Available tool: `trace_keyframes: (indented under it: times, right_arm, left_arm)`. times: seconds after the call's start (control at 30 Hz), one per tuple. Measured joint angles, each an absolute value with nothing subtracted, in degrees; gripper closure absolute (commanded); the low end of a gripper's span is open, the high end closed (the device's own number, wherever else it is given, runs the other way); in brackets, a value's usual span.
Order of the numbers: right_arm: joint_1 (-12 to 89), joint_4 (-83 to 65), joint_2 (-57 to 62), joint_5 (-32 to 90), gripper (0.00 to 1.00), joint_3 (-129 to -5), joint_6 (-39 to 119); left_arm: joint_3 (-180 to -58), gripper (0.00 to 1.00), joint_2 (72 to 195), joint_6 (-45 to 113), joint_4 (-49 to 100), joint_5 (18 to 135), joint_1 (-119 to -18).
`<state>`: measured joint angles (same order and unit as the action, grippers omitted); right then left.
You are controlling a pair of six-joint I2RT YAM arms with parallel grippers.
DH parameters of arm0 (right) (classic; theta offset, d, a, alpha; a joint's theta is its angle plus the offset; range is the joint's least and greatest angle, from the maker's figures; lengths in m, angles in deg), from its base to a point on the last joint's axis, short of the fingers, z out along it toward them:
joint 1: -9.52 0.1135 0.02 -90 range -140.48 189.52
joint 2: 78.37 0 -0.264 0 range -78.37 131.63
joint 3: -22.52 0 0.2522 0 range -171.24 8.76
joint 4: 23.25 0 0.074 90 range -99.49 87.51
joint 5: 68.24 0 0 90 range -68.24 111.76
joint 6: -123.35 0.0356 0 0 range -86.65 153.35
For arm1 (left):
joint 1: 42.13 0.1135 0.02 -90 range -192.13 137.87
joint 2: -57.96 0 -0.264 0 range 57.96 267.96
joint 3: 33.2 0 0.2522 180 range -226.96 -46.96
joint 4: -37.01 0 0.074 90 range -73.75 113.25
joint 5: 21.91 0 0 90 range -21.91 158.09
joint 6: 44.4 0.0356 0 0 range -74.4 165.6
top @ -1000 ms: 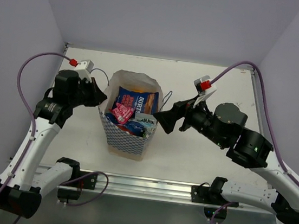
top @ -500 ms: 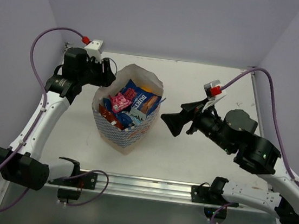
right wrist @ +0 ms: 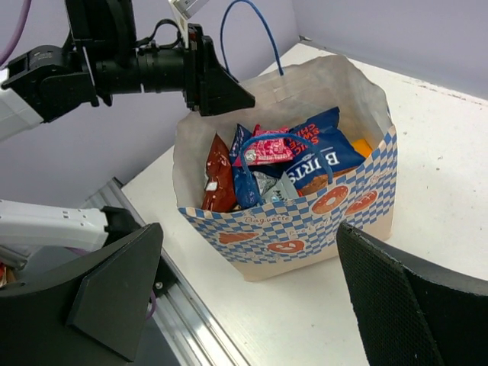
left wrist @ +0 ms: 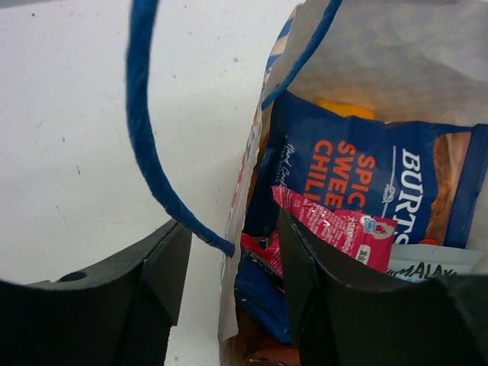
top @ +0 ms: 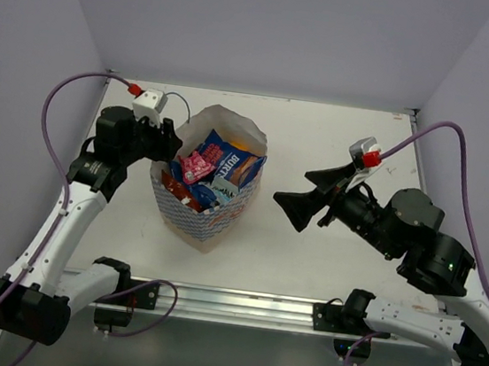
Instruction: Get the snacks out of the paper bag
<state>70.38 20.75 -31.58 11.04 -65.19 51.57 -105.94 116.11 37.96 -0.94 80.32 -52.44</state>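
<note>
The paper bag [top: 209, 219] stands upright at mid-table, white with a blue checkered band, its mouth open. Snacks fill it: a blue Burts packet [top: 229, 159], a small pink packet [top: 197, 166] and a dark red one [right wrist: 217, 175] among them. My left gripper [top: 165, 142] is open at the bag's left rim. In the left wrist view its gripper [left wrist: 229, 267] has one finger outside the bag wall [left wrist: 244, 175] and one inside against the pink packet [left wrist: 335, 229], gripping nothing. A blue cord handle [left wrist: 145, 137] loops above. My right gripper [top: 290, 208] is open, right of the bag, holding nothing.
The white table [top: 340, 132] ends at purple walls at the back and sides. A metal rail [top: 238, 305] with the arm bases runs along the near edge. The bag's near handle [right wrist: 282, 145] droops over the snacks inside.
My left gripper opened from shut at the bag's left rim. The bag turned and now stands skewed. My right arm drew back to the right, away from the bag.
</note>
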Motion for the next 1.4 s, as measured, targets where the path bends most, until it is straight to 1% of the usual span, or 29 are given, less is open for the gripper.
trace_keyframes:
  times: [0.13,0.2,0.23,0.27,0.33,0.37,0.43,0.67,0.83,0.9,0.97,1.03,1.17,1.4]
  right_arm:
    - [70.4,21.1,-31.6,11.4,0.01,-64.4,51.1]
    - [70.4,21.3,-31.6,11.8,0.01,-64.2,50.8]
    - [70.4,21.5,-31.6,11.9,0.01,-64.2,50.7]
    - [70.4,21.5,-31.6,12.3,0.01,-64.2,50.4]
    - [70.4,21.7,-31.6,12.3,0.01,-64.2,50.0]
    - [70.4,21.8,-31.6,12.3,0.01,-64.2,49.7]
    - [70.4,21.8,-31.6,12.3,0.01,-64.2,48.9]
    - [70.4,20.1,-31.4,12.0,0.01,-63.9,45.0]
    - [70.4,17.9,-28.2,10.9,0.01,-65.9,41.0]
    - [70.4,17.4,-24.7,11.0,0.02,-68.6,39.4]
    - [70.3,16.6,-20.2,11.4,0.05,-72.3,37.8]
    - [69.8,16.0,-15.6,12.9,0.08,-75.6,36.8]
    - [67.8,14.9,-5.5,17.4,0.11,-81.3,35.9]
    - [66.8,13.2,5.9,23.3,0.11,-81.8,36.4]
  left_arm:
    - [-103.0,0.53,116.7,38.8,0.7,80.6,-52.4]
    - [-102.8,0.59,117.0,38.9,1.7,80.9,-52.3]
    - [-102.8,0.65,117.2,39.0,2.1,81.1,-52.3]
    - [-102.8,0.75,117.3,39.1,2.6,81.2,-52.3]
    - [-102.8,0.86,117.4,39.4,3.1,81.4,-52.3]
    - [-102.8,0.94,117.5,39.4,3.4,81.5,-52.3]
    - [-103.1,1.0,118.0,40.1,3.7,81.7,-52.3]
    - [-108.7,1.0,123.1,44.0,2.6,83.6,-52.3]
    - [-112.0,1.0,126.3,48.3,2.1,84.6,-52.3]
    - [-113.2,1.0,127.2,49.9,2.0,85.0,-52.3]
    - [-114.1,1.0,127.8,51.3,1.9,85.4,-52.3]
    - [-114.8,1.0,128.0,52.5,1.9,85.7,-52.3]
    - [-116.1,1.0,128.0,54.7,2.2,86.9,-52.3]
    - [-116.6,1.0,127.0,56.6,2.4,89.3,-52.3]
